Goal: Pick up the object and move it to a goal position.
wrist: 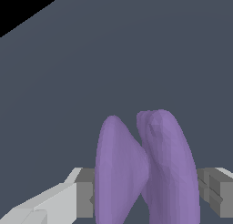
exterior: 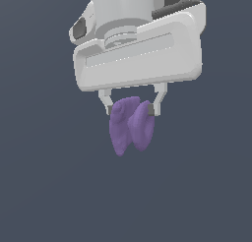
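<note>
Fingers [exterior: 105, 101] of the white gripper [exterior: 131, 109] are clenched on the purple object [exterior: 130, 125], which hangs between them with its two lobes pointing down, against plain grey

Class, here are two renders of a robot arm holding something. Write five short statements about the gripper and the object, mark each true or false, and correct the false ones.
1. The purple object sits between the fingers of the gripper. True.
2. The object is green. False: it is purple.
3. The object has two rounded lobes side by side. True.
4. The gripper is wide open with nothing in it. False: it is closed on the object.
5. The object is wider than the gripper's white body. False: it is narrower.
</note>
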Robot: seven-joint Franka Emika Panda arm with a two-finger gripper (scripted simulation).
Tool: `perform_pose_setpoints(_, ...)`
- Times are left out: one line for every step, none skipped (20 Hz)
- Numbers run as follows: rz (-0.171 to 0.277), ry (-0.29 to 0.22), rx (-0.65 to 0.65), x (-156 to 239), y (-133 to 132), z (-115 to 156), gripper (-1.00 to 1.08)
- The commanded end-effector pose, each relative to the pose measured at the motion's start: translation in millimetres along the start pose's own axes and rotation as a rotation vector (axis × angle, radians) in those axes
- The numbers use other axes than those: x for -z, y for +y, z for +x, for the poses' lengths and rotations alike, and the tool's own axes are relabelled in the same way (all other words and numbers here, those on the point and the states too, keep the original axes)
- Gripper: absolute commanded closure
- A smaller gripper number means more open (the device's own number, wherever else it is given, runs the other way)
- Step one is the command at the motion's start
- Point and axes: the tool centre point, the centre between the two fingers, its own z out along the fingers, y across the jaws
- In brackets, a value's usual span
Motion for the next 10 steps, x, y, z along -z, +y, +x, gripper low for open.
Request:
perform_pose_setpoints(0.021,0.039,-0.013,22,-7,7,1.08)
perform_pose_setpoints(0.028,0.052,-0.017,29,-9,9,1.08)
perform_pose_setpoints(0.034,0.064,-0.021,36,-11,11,1.08)
perform_pose_setpoints(0.04,0.074,-0.024,42,-12,13,1.08)
perform_pose_setpoints(0.045,0.084,-0.027,48,-14,14,1.08)
perform_pose_setpoints(0.049,0.092,-0.03,52,-15,15,1.08)
perform_pose_setpoints(0.053,0.099,-0.032,56,-16,16,1.08)
perform_pose_setpoints(0.056,0.105,-0.034,60,-17,17,1.08)
perform_pose_setpoints(0.059,0.11,-0.035,63,-18,18,1.08)
perform_pose_setpoints(0.06,0.113,-0.036,65,-18,18,1.08)
